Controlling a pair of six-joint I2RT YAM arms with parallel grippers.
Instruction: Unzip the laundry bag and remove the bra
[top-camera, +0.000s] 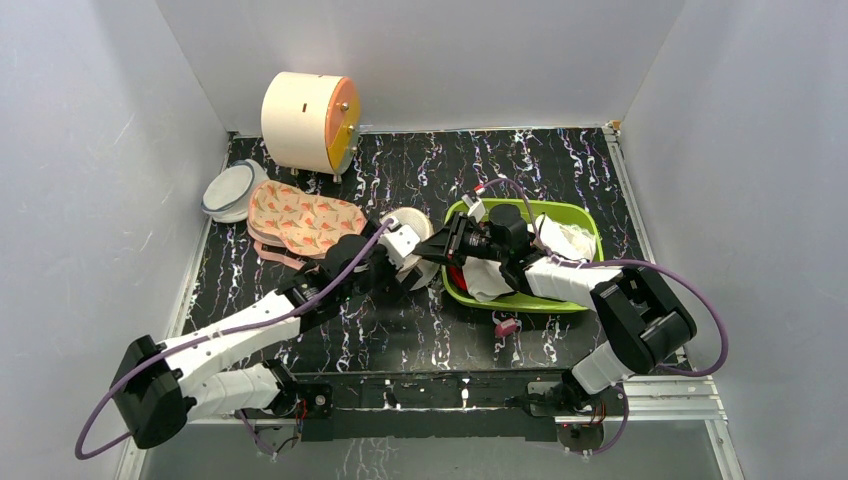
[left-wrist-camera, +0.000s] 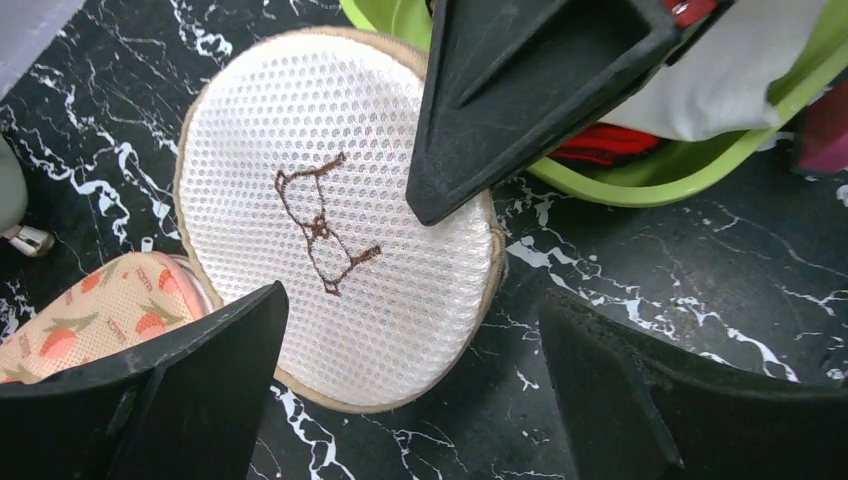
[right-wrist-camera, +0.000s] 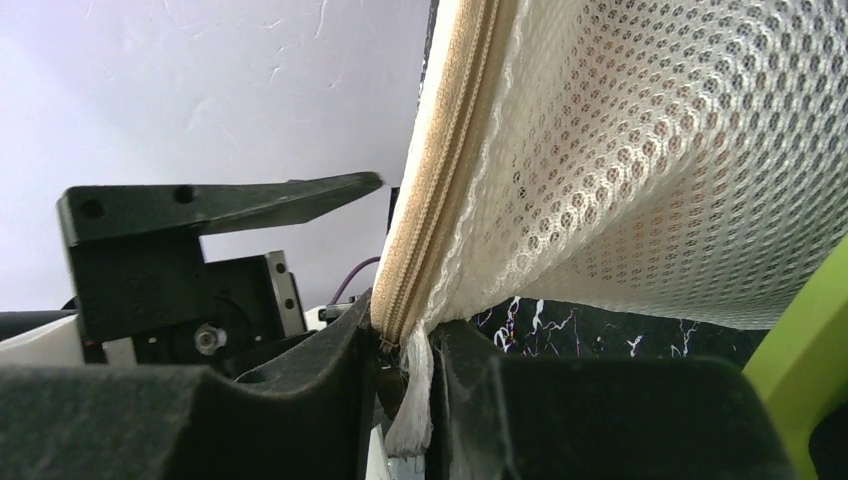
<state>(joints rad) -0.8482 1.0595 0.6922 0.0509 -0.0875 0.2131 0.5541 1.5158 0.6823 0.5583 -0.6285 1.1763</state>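
The laundry bag (left-wrist-camera: 330, 230) is a round white mesh pod with a tan zipper rim and a dark line mark on its face. It stands tilted on the black marbled table, against the green basin; in the top view (top-camera: 418, 232) the arms mostly cover it. My right gripper (right-wrist-camera: 405, 375) is shut on the zipper end and its white tab at the bag's rim (right-wrist-camera: 450, 170). My left gripper (left-wrist-camera: 415, 390) is open, with its fingers (left-wrist-camera: 180, 400) on either side of the bag's lower edge. The bra is hidden.
A green basin (top-camera: 585, 215) to the right holds white garments and something red. A patterned pouch (top-camera: 300, 220), a grey-rimmed white disc (top-camera: 228, 190) and a cream drum (top-camera: 305, 120) stand at the back left. A small pink object (top-camera: 507, 326) lies in front of the basin.
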